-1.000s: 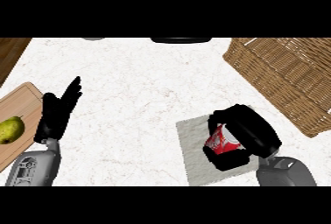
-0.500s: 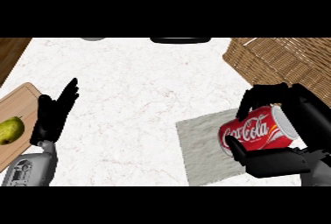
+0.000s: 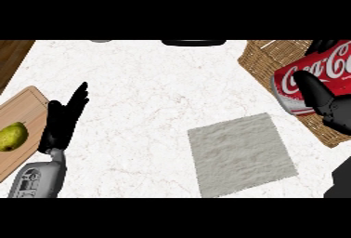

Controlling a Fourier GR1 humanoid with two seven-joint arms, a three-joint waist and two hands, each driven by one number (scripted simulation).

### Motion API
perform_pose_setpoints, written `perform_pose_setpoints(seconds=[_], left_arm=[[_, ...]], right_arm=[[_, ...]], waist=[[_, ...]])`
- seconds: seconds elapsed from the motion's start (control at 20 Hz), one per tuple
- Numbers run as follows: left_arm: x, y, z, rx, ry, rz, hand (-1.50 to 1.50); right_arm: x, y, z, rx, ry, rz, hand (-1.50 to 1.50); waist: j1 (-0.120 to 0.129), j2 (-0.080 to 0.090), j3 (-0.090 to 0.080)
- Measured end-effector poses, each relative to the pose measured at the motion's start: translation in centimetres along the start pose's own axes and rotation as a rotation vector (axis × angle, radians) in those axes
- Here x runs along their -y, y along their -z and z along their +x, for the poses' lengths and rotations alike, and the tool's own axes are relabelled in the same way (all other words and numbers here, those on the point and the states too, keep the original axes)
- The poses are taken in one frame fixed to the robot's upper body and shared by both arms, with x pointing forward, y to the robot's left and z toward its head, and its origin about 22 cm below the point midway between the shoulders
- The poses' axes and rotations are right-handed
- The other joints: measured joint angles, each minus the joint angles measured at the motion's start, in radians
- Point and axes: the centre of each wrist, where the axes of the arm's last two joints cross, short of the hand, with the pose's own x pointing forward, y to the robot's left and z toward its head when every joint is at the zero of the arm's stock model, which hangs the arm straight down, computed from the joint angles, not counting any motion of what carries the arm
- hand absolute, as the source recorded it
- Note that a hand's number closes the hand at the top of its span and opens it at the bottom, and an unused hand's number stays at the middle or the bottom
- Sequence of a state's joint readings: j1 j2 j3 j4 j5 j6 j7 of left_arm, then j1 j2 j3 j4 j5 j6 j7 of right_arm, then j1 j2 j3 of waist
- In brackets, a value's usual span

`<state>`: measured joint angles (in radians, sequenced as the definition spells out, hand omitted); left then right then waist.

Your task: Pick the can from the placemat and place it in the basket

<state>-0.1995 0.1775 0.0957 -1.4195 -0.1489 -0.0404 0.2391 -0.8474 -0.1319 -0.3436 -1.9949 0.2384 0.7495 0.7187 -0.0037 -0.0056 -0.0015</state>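
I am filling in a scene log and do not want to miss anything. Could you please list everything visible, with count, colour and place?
counter: one, white marbled, under everything
placemat: one, grey, lower centre-right, nothing on it
basket: one, brown wicker, upper right, partly cut off
can: one, red with white lettering, held on its side above the basket
cutting board: one, light wood, left edge
pear: one, yellow-green, on the cutting board
dark object: one, black, top edge, mostly cut off
left hand: black, open, resting at left beside the board
right hand: black, curled round the can, right edge
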Motion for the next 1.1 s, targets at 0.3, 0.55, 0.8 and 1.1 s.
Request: perform_pose_setpoints(seconds=[0.3,0.55,0.8,1.1], left_arm=[[0.0,0.2,-0.1,0.004,0.004,-0.003,0.0],[0.4,0.5,0.3,0.017,0.003,-0.013,0.0],[0.7,0.6,0.1,0.018,0.005,-0.026,0.0],[0.4,1.0,1.2,0.024,0.008,-0.023,0.0]], right_arm=[[4.6,2.1,1.5,-0.091,-0.195,-0.052,1.5],[6.8,3.2,0.3,-0.205,-0.414,-0.066,1.5],[8.7,4.8,-3.8,-0.29,-0.511,-0.059,1.5],[11.3,5.2,-10.0,-0.322,-0.552,-0.066,1.5]], waist=[[0.01,0.008,0.0],[0.023,0.015,0.001],[0.027,0.018,0.001],[0.031,0.018,0.002]])
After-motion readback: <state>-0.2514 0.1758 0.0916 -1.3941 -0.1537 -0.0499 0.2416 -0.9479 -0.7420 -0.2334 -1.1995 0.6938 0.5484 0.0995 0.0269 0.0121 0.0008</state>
